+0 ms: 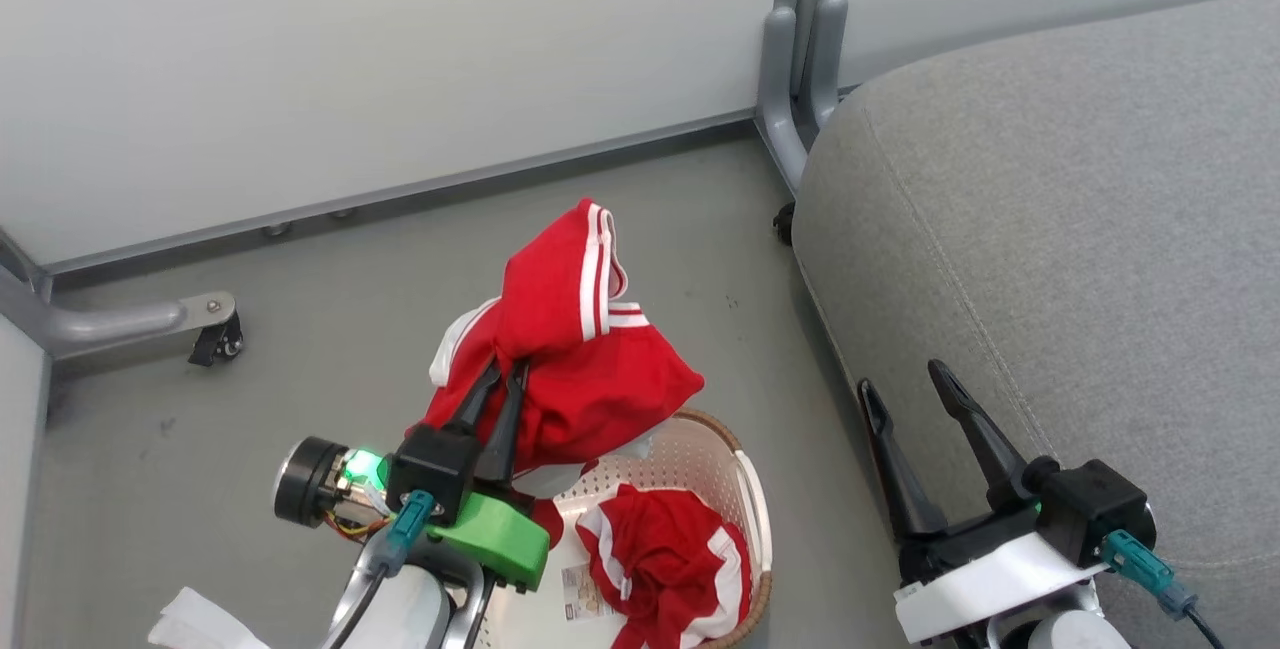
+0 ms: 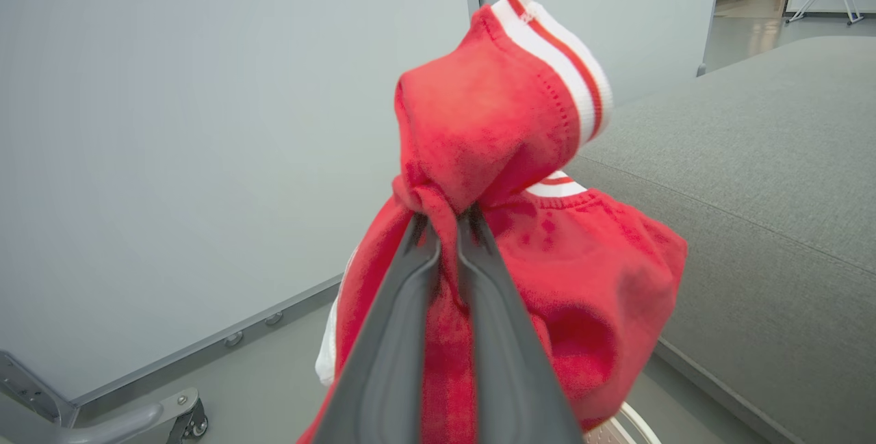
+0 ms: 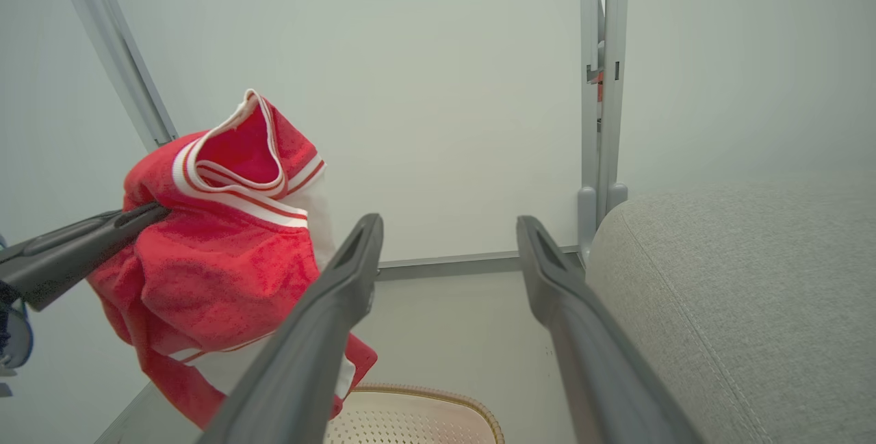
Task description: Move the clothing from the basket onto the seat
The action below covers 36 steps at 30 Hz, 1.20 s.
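Since the left end effector (image 1: 507, 369) was pinched shut on a bunched fold of one red garment (image 1: 580, 349), holding it in the air above the far rim of the basket (image 1: 690, 459) with cloth hanging loose on both sides of the fingers, the step in hand looked to be the carry across to the seat (image 1: 1080, 229); doing it well would mean lifting high enough that the trailing hem cleared both the basket's rim and the seat's rounded edge — a low sweep could drag cloth against either; the arm would need to swing toward the robot's right, well over the grey cushion and not merely to its corner, before the jaws parted, otherwise the garment might slide onto the floor (image 1: 350, 329); the grip was on a small tuft, so a smooth, unhurried move seemed wise; the right end effector (image 1: 902, 379) stood empty with its fingers spread wide, just beside the seat's near edge — close to the likely path, and best passed over; the second garment (image 1: 665, 564) lay crumpled in the basket's bottom.
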Available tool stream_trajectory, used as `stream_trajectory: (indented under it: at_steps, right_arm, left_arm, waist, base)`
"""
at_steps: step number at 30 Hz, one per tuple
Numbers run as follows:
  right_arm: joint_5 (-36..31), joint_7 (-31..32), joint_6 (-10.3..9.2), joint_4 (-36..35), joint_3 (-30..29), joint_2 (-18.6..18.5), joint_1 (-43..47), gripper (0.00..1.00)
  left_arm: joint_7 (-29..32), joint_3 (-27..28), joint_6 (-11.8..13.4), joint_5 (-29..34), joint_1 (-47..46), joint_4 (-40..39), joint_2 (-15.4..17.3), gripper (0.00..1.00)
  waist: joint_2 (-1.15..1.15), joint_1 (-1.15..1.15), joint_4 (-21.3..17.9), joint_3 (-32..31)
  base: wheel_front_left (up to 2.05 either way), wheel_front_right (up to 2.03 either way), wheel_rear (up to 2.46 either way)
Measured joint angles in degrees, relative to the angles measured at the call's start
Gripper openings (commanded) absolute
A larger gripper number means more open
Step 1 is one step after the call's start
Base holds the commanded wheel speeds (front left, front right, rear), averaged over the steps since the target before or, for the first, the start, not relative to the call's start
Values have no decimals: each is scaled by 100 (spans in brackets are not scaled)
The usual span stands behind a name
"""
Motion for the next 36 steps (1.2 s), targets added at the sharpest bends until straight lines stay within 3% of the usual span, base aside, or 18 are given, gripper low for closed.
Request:
stream_trajectory:
  at_steps: [14,28,36]
  right_arm:
    - [-367,0,0,97,430,-16,52,100]
    - [-155,0,1,857,1410,-672,-421,100]
    - [122,0,1,964,1845,-735,-744,100]
  left_arm:
    - [-1,254,-301,543,57,-983,-213,0]
    - [-1,-77,-754,710,40,-1469,-477,0]
    - [-1,-320,-878,748,9,-1546,-559,0]
  waist:
    - [0,0,48,-262]
    - [0,0,288,-158]
    - [0,0,464,-123]
  base:
    - [0,0,0]
    - [0,0,0]
    - [0,0,0]
